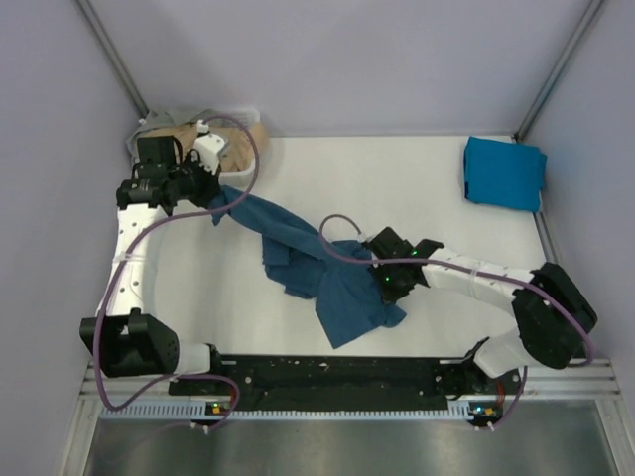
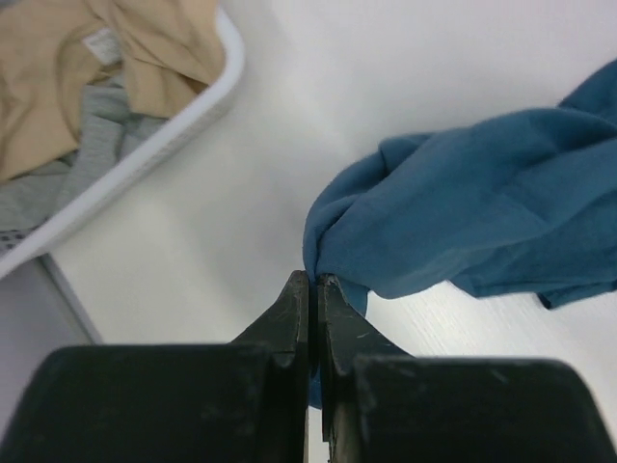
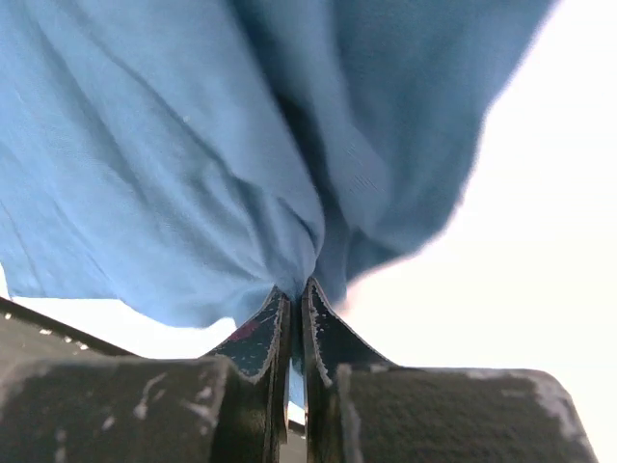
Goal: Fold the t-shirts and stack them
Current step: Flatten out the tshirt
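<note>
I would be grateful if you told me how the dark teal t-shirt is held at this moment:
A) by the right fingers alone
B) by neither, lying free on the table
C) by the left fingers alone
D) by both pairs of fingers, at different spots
D: the left fingers are shut on a bunched end of the dark teal t-shirt near the basket, and the right fingers are shut on cloth at its other end.

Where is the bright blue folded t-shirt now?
In the top view the folded t-shirt lies at the far right corner of the table, apart from the dark teal shirt.
</note>
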Motion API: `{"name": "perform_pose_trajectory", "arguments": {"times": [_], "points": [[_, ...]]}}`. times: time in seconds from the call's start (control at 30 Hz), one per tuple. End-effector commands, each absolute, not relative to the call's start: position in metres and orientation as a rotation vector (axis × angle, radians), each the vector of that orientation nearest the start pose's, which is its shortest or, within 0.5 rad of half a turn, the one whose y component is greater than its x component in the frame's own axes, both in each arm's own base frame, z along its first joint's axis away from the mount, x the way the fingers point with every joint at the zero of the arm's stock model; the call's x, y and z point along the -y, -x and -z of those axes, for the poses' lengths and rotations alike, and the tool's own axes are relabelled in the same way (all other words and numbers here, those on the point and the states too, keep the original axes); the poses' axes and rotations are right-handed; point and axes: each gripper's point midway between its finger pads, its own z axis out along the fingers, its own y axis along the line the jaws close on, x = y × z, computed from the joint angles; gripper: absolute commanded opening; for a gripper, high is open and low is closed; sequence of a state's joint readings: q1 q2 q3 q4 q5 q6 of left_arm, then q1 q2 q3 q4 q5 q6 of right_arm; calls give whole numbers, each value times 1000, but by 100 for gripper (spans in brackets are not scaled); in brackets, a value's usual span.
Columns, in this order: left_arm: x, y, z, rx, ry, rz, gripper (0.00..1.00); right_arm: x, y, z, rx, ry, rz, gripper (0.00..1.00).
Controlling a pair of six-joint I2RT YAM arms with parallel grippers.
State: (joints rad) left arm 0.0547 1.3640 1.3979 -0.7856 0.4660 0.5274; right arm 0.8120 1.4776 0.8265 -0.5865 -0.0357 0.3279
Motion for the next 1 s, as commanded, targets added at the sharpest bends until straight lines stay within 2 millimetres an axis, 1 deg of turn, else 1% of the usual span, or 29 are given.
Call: {"name": "perform_pose_trajectory", "arguments": {"times": [0.0, 0.03, 0.07, 0.1, 0.17, 0.2, 0.27, 0.33, 0.37, 0.47, 0.5, 0.57, 0.6, 0.63, 0.7, 0.73, 0.8, 0.83, 0.87, 0.93, 0.97], "points": [[21, -373, -328, -1927, -714, 61, 0, -184, -249, -143, -2440, 535, -183, 0], [18, -373, -341, -1906, -703, 30, 0, -179, -260, -179, -2351, 512, -172, 0], [15, -372, -357, -1875, -697, 0, 0, -173, -267, -208, -2280, 489, -151, 0], [13, -369, -371, -1851, -688, -26, 0, -169, -271, -242, -2194, 497, -147, 0], [9, -358, -399, -1796, -677, -73, 0, -164, -270, -299, -2059, 502, -169, 0], [9, -350, -412, -1768, -677, -95, 0, -163, -266, -323, -1998, 506, -194, 0], [7, -334, -430, -1733, -682, -133, 0, -157, -257, -364, -1892, 505, -232, 0], [6, -317, -440, -1728, -699, -161, 0, -150, -245, -397, -1802, 511, -258, 0], [6, -309, -447, -1721, -705, -176, 0, -146, -237, -416, -1754, 502, -285, 0], [5, -284, -465, -1700, -708, -213, 0, -137, -211, -454, -1654, 500, -365, 0], [5, -273, -473, -1688, -706, -227, 0, -135, -201, -464, -1621, 504, -394, 0], [5, -254, -483, -1683, -706, -244, 0, -131, -179, -484, -1553, 526, -458, 0], [6, -243, -493, -1664, -702, -256, 0, -127, -169, -493, -1521, 529, -479, 0], [6, -236, -496, -1661, -705, -261, 0, -124, -160, -501, -1493, 537, -496, 0], [7, -223, -500, -1661, -703, -265, 0, -118, -149, -511, -1462, 538, -511, 0], [7, -219, -500, -1665, -706, -259, 0, -116, -148, -514, -1459, 528, -511, 0], [10, -217, -492, -1687, -718, -235, 0, -109, -155, -516, -1478, 469, -482, 0], [12, -220, -486, -1701, -726, -217, 0, -105, -165, -514, -1501, 429, -436, 0], [13, -224, -480, -1714, -732, -202, 0, -103, -177, -508, -1537, 401, -386, 0], [16, -238, -462, -1748, -736, -155, 0, -104, -206, -494, -1605, 380, -268, 0], [18, -247, -449, -1773, -740, -120, 0, -110, -222, -486, -1642, 382, -224, 0]]}}
